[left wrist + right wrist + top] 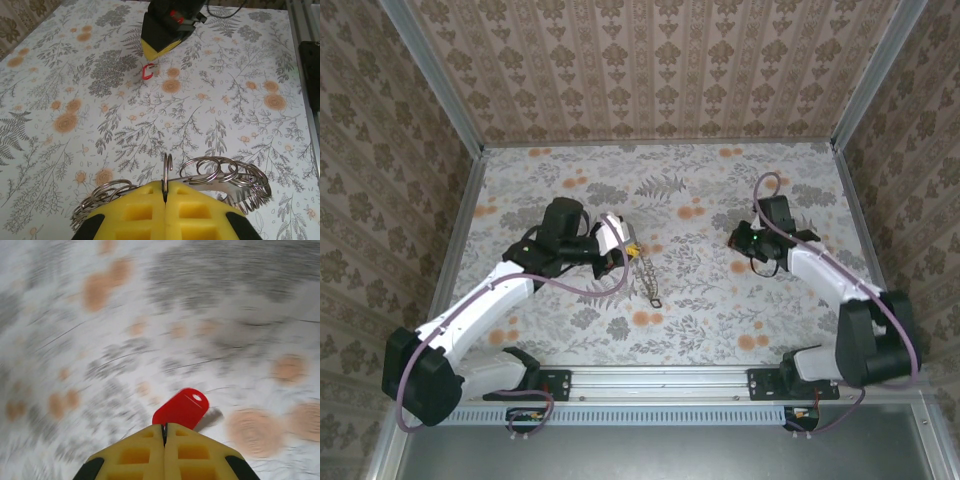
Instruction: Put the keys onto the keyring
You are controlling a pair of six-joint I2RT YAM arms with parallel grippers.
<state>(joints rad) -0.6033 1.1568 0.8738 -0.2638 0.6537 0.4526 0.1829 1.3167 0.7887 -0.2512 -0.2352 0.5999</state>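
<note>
Mid-task over a flowered table. Pinched fully shut on the thin ring in the left gripper, with a thick fan of small metal rings already threaded and drooping to either side of the yellow tips. Held well above the table, a little left of its middle. Well apart to the right, clamped just as tight in the right gripper: a red tag, gripped by one end, a small hole showing at the free end, close over the table to judge by its shadow. Judged not yet done, with the red tag not yet on. Left to do, by the look of it: carrying the red tag across and working it onto the ring. No brand, label or legible writing anywhere in sight.
</note>
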